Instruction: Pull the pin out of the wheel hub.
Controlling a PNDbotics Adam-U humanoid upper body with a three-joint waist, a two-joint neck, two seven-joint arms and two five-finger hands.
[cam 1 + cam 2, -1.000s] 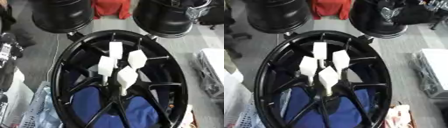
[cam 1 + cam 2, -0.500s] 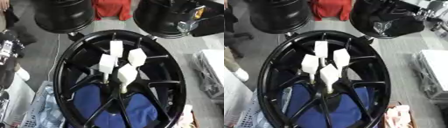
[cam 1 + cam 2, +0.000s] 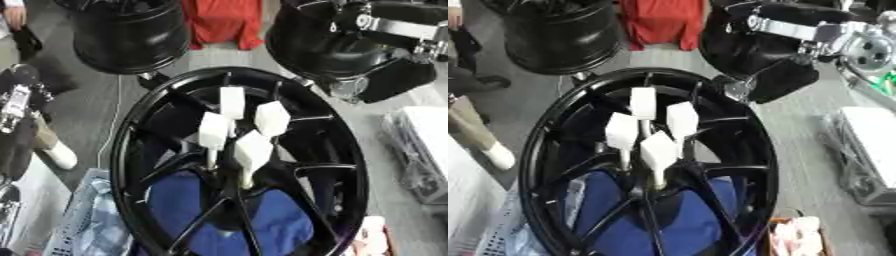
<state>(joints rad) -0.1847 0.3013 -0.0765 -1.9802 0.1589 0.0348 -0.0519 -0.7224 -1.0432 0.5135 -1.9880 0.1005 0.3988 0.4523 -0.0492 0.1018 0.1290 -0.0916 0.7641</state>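
Black spokes of the wheel (image 3: 348, 150) fill the middle of both views, and the wheel lies flat in front of you with its hub a little below centre. Four pins stand upright in the hub, each a thin pale stem topped with a white block. The near pin (image 3: 253, 150) is at the front, right over the hub's middle. The left pin (image 3: 213, 131) stands just beside it, the right pin (image 3: 272, 119) is a little farther back, and the far pin (image 3: 232, 102) is behind the other three. All four are still seated in the hub, and nothing is touching any of them.

Your right arm (image 3: 791, 27), black with a silver band, comes in from the upper right corner. Its dark end, the right hand (image 3: 785, 82), hangs over the far right edge of the wheel, well apart from the pins. It shows only as a dark block, so you cannot tell whether it is spread or closed.

Blue cloth (image 3: 282, 222) shows through the gaps between the near spokes. Two more black wheels sit beyond yours, one at the far left (image 3: 131, 35) and one at the far right (image 3: 319, 42), with a red cloth (image 3: 223, 22) between them. A white box (image 3: 430, 145) lies off to the right of the wheel.
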